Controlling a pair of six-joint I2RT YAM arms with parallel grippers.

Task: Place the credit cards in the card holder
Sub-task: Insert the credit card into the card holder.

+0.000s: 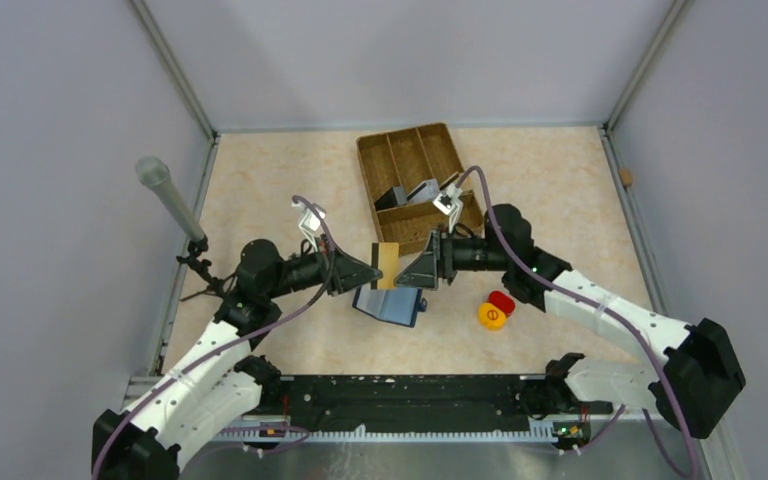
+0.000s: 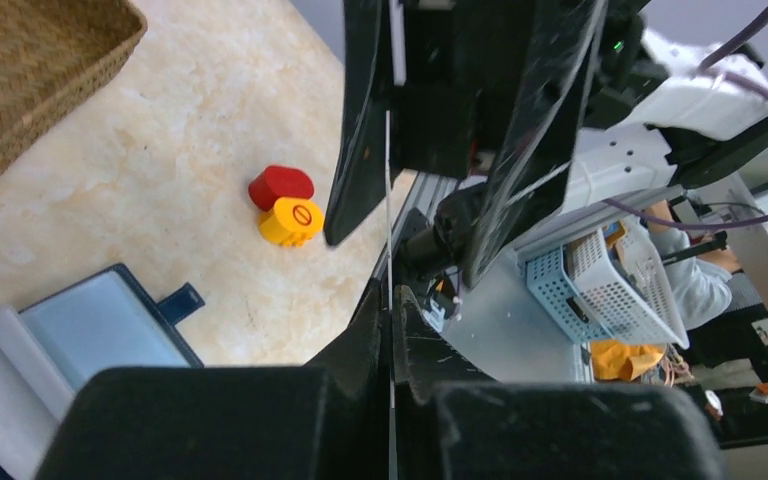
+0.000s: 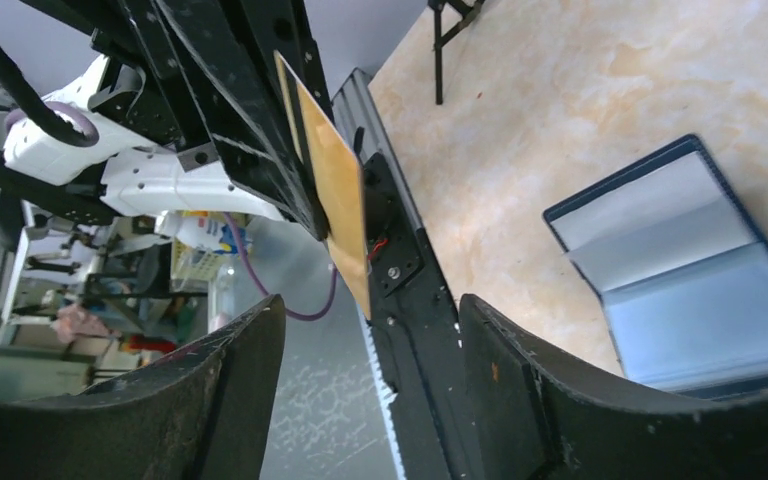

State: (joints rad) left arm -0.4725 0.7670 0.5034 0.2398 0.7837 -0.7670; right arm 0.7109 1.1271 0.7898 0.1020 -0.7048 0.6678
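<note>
Card of thin tan-gold plastic (image 1: 388,260), upright in mid-air, pinched tight by closed left gripper (image 1: 370,271); right gripper (image 1: 420,270) opposite, jaws spread, gripping nothing, apparently mid-handover. Beneath, navy-blue folding card holder (image 1: 390,305) lying open, pockets upward, likely ready for insertion.

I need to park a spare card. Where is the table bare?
Bare: the far-left stretch between the woven tray and the microphone, and right of the tray. Crowded: the centre, where the left gripper, holding a card, meets the right gripper by the card holder and round pieces.
</note>
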